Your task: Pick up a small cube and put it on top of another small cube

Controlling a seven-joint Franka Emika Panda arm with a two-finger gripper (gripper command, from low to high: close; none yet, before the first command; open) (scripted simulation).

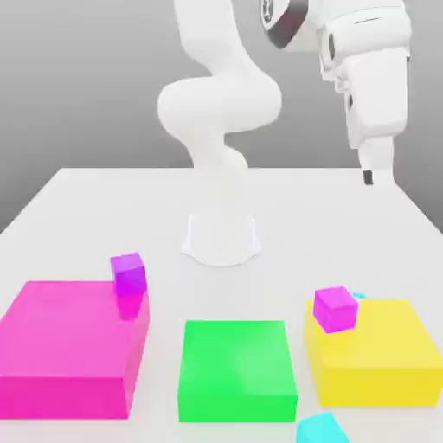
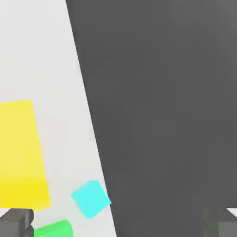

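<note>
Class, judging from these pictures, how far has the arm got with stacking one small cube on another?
Done: no small cube sits on another yet. In hand: nothing; the gripper is open, raised above the table. Left: everything, from grasping a cyan cube, which lies by the table's edge, to setting it on the violet cube.

By the exterior view, the robot (image 1: 222, 112) was faced across the table (image 1: 346, 242). The yellow block (image 1: 376, 350) was shared with the downward-directed hand view.
</note>
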